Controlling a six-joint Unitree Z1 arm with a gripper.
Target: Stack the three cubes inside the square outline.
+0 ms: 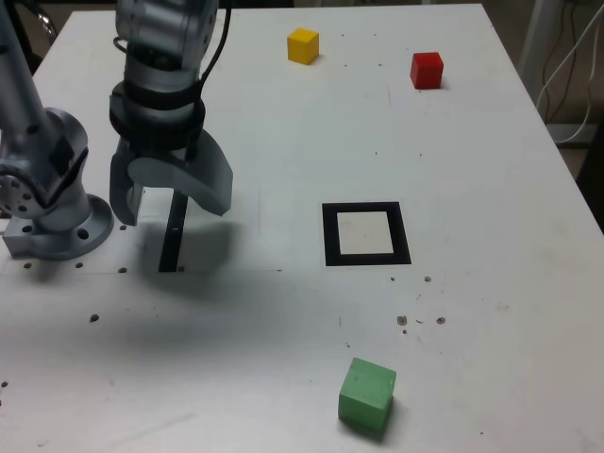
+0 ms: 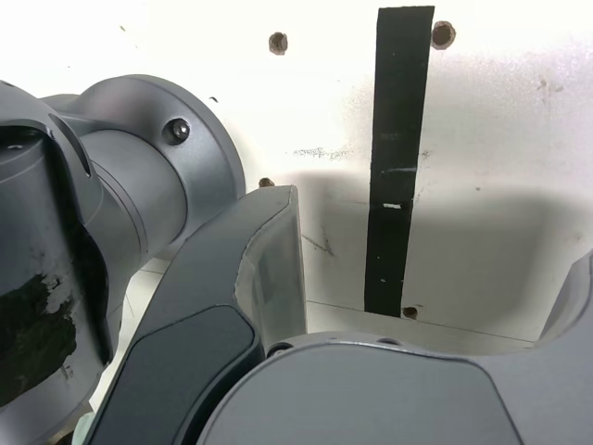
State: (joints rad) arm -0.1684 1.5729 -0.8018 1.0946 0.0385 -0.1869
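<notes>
Three cubes scattered, black strip beneath empty, parted end effector

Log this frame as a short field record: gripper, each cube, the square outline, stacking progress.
gripper: open, empty, hanging over the black strip near the arm base, at the exterior view's left
yellow cube: far edge of the table, alone
red cube: far side, to the exterior view's right of the yellow cube
green cube: near edge, alone
square outline: mid-table, nothing inside it
stacking progress: none; all three cubes lie apart, outside the outline
</notes>
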